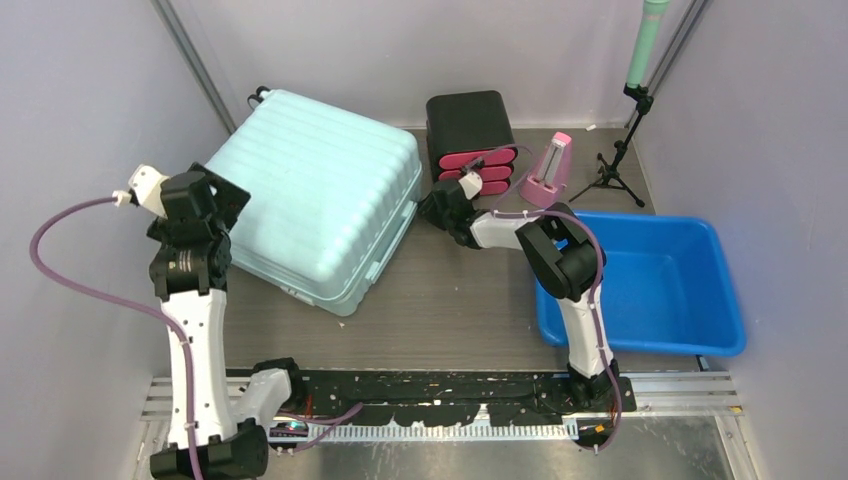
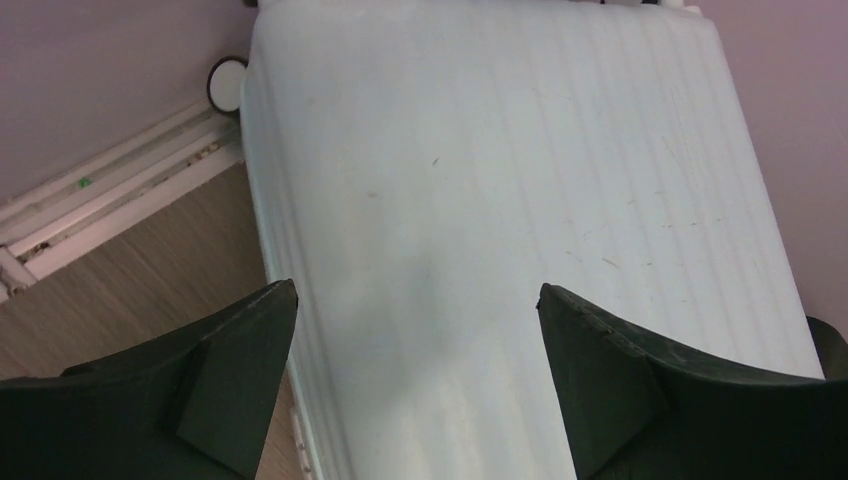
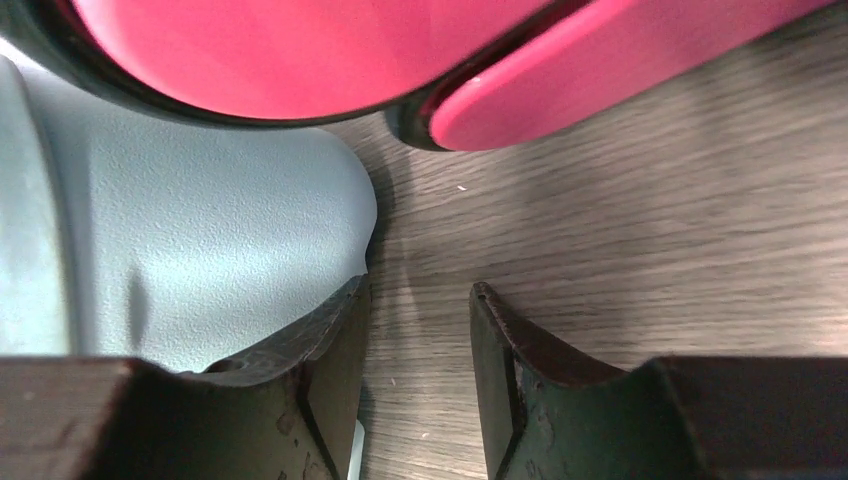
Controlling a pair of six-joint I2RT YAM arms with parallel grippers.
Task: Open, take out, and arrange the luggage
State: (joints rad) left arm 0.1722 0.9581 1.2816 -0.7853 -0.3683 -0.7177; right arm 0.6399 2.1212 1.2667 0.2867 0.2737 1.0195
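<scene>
Left tool (image 2: 415,295) spread wide and empty above the closed mint-green suitcase (image 1: 320,195), which lay flat at the back left of the worktop (image 1: 450,310), right tool (image 3: 415,295) slightly parted, gripping nothing, low beside the suitcase's corner, blue tub (image 1: 660,280) at right

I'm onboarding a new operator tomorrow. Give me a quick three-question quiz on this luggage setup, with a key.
1. True or false: the suitcase lies shut on the table.
2. Which arm's gripper hangs open over the suitcase's ribbed shell? A) left B) right C) neither
3. Fill in: the right gripper, open, sits low between the suitcase's corner and the black box with ____ drawers.
Key: 1 true; 2 A, the left gripper; 3 pink.
</scene>
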